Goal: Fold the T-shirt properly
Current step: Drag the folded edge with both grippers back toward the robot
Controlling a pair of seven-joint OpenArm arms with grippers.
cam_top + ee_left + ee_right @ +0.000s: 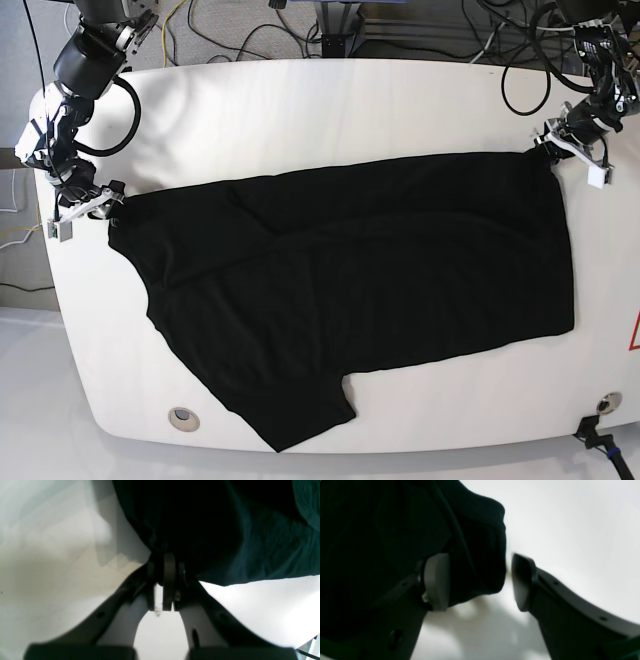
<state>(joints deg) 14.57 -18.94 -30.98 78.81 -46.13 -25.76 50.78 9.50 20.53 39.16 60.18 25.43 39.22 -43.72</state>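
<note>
**Inspector:** Nearest the base camera is one side of the T-shirt (350, 290), where one sleeve hangs toward the front edge of the table (300, 100). One garment, black, spread flat and slightly askew across the middle of the tabletop; no print is visible on the face showing.

**Clerk:** Grippers?

**Inspector:** Two. The left gripper (552, 146) sits at the shirt's far corner on the base view's right. In its wrist view the left gripper (165, 585) has its jaws pressed nearly together with black cloth (225, 530) pinched at the tips. The right gripper (98, 205) is at the opposite corner, on the base view's left. Its wrist view shows the right gripper (480, 580) with jaws standing well apart; a fold of the T-shirt (475, 542) lies between them against one pad, and a gap shows before the other pad. It has no hold.

**Clerk:** Surface?

**Inspector:** One white table with rounded corners. Two round fittings near the front edge, one at the left (182, 417), one at the right (605, 403). A red marking (634, 330) shows at the right edge.

**Clerk:** Room?

**Inspector:** Black cables (250, 30) trail in a tangle behind the far edge, with one yellow cable (170, 20) among them. Pale floor (30, 400) lies below the table's left side.
</note>
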